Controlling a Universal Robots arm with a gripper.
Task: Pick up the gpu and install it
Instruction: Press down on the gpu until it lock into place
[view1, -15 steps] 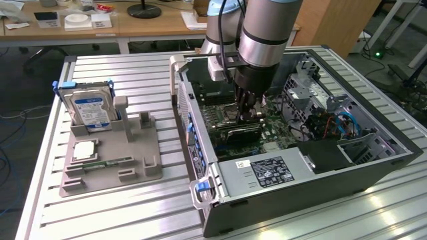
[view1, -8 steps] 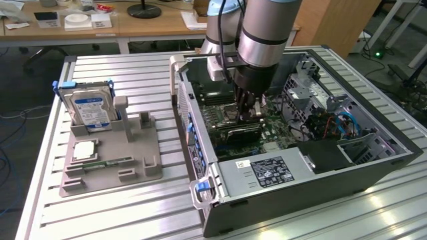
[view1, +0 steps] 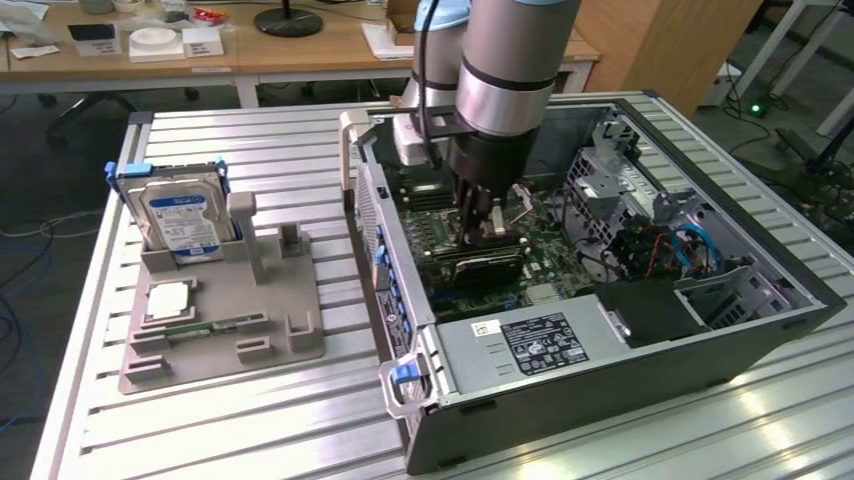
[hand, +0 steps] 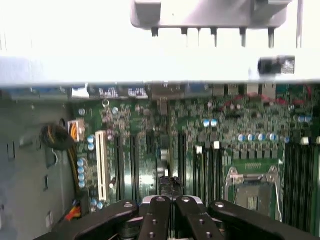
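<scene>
The end effector (view1: 483, 232) is down inside the open computer case (view1: 694, 340), its fingers pressed together on the top edge of the gpu (view1: 483, 262), which stands on edge on the green motherboard (view1: 541, 268) among the expansion slots. In the wrist view the two black fingers (hand: 159, 220) meet just above the board, with the long black slots (hand: 135, 165) and one white slot (hand: 101, 165) running away from them and the empty processor socket (hand: 251, 190) off to one side. Toward the near end of the case lies the grey power supply (view1: 527, 350) with its black label. On the exterior view's left, well apart from the case, a grey holder tray (view1: 220, 320) sits on the ribbed metal bench (view1: 200, 430); a hard drive (view1: 180, 222) with a blue-and-white label stands upright in it, and a memory stick (view1: 214, 328) lies flat in a lower slot.
</scene>
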